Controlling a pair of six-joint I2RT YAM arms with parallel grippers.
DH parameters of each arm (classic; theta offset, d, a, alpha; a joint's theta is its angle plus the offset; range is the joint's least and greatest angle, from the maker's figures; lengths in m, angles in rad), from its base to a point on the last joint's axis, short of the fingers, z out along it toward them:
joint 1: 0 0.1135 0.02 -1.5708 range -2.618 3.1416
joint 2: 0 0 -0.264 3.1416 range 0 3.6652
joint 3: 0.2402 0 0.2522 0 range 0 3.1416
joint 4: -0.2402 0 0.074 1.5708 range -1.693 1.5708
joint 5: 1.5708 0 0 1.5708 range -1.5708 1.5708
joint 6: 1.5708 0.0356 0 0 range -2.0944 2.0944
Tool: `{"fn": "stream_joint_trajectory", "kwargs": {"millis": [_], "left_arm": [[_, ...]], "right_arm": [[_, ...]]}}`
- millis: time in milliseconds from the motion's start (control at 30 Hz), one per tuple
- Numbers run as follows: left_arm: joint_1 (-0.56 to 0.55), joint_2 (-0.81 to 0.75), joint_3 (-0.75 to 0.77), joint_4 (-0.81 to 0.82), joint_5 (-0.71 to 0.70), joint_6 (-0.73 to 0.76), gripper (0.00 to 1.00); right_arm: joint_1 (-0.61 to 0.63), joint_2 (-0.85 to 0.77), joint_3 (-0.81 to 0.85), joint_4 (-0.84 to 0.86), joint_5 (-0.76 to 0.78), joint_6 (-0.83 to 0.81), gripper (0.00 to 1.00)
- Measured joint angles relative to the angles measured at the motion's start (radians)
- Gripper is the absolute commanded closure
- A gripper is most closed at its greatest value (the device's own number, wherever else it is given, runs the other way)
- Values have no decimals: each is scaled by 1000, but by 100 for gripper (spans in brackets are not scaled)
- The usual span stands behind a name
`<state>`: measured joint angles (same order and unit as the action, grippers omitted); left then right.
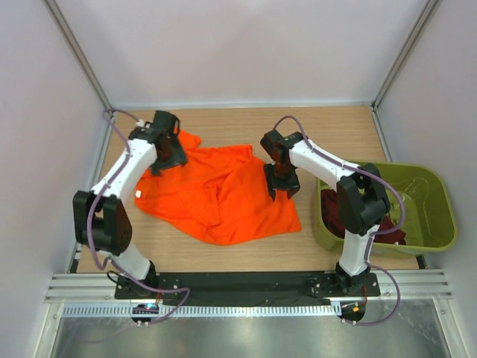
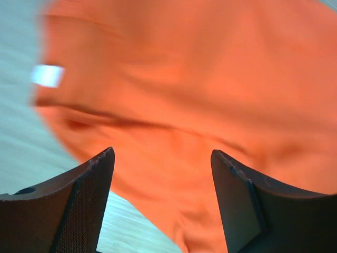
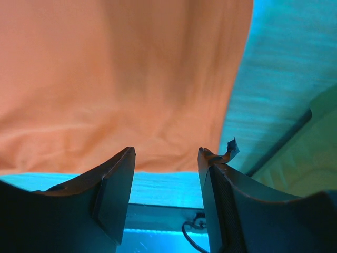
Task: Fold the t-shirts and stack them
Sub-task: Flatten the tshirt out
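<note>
The orange t-shirt [image 1: 223, 190] lies spread and rumpled on the wooden table [image 1: 335, 130]. My left gripper [image 1: 165, 160] is open and empty above the shirt's far left part; the cloth [image 2: 210, 95] fills its wrist view, with a white tag [image 2: 47, 75] at the left. My right gripper [image 1: 282, 188] is open and empty over the shirt's right edge; the cloth [image 3: 116, 79] shows beyond its fingertips [image 3: 209, 158]. The dark maroon t-shirt [image 1: 339, 216] lies crumpled in the olive-green tub [image 1: 440, 224] at the right.
The tub stands at the table's right edge, close to my right arm. A metal frame and white walls surround the table. A black rail [image 1: 246, 282] runs along the near edge.
</note>
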<state>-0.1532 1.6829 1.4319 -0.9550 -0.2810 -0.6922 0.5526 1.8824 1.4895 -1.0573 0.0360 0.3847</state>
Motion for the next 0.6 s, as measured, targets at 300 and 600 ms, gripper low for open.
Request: {"fn": "stream_joint_trajectory", "kwargs": {"millis": [300,600], "left_arm": [[-314,69,32,80,175,47,36],[-410,312,136,25,96,13,41]], "right_arm": [[0,-134,-46,-24,6,-13,43],[0,-318,-127,-5,-1,19,42]]}}
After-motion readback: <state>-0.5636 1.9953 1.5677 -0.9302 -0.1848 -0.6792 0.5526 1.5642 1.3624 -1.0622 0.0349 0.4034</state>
